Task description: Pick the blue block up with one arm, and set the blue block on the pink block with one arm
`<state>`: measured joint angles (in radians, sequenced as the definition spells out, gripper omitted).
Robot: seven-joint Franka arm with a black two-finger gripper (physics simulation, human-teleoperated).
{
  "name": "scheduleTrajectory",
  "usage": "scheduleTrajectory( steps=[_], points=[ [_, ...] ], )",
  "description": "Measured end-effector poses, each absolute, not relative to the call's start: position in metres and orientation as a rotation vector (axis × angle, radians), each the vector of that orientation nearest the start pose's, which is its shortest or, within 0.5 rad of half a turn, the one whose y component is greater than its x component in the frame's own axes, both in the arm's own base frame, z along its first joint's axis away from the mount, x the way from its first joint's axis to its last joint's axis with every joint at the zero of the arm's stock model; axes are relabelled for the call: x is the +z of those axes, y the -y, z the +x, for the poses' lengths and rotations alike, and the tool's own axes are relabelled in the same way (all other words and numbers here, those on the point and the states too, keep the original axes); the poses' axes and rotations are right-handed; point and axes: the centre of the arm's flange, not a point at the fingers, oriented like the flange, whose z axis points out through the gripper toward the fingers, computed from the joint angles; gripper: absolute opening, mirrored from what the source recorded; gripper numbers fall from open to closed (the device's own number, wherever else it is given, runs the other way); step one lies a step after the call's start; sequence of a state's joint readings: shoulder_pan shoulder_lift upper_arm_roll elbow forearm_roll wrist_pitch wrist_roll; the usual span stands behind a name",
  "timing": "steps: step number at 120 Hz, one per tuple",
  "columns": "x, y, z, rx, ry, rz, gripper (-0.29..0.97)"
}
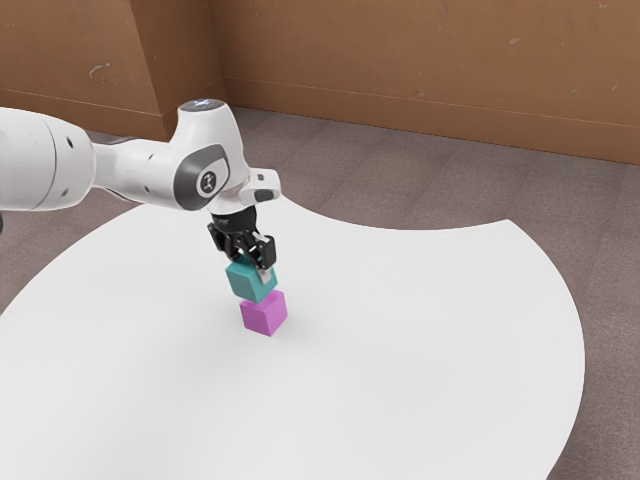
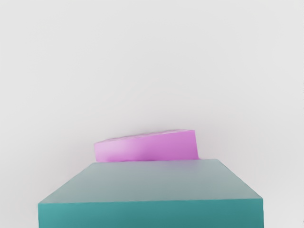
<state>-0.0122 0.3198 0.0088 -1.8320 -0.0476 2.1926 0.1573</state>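
The white arm [image 1: 120,170] is reaching in from the exterior view's left edge, and its black gripper [image 1: 250,258] is hanging a little left of the frame's centre, pinching the blue block [image 1: 249,281] by its upper part with a finger on either side. The block, teal in tone, is sitting over the pink block [image 1: 264,314], slightly offset toward the frame's upper left. Their edges are meeting here, though I cannot tell whether they are truly touching. The pink block is resting on the white table [image 1: 420,330]. In the wrist view the blue block [image 2: 152,194] is looming just under the hand, with the pink block [image 2: 147,147] peeking out beyond its far edge.
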Motion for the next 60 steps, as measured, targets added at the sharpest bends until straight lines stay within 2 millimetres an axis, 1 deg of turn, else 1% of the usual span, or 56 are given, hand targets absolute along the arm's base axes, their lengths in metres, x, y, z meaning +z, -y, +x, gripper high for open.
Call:
scheduleTrajectory(
  steps=[31, 46, 60],
  points=[
    [0.3619, 0.0067, 0.6362, -0.069, -0.220, -3.168, 0.37],
    [0.3617, 0.0067, 0.6359, -0.069, -0.221, -3.171, 0.50],
    [0.3648, 0.0086, 0.6358, -0.078, -0.228, -3.172, 0.57]
  ],
)
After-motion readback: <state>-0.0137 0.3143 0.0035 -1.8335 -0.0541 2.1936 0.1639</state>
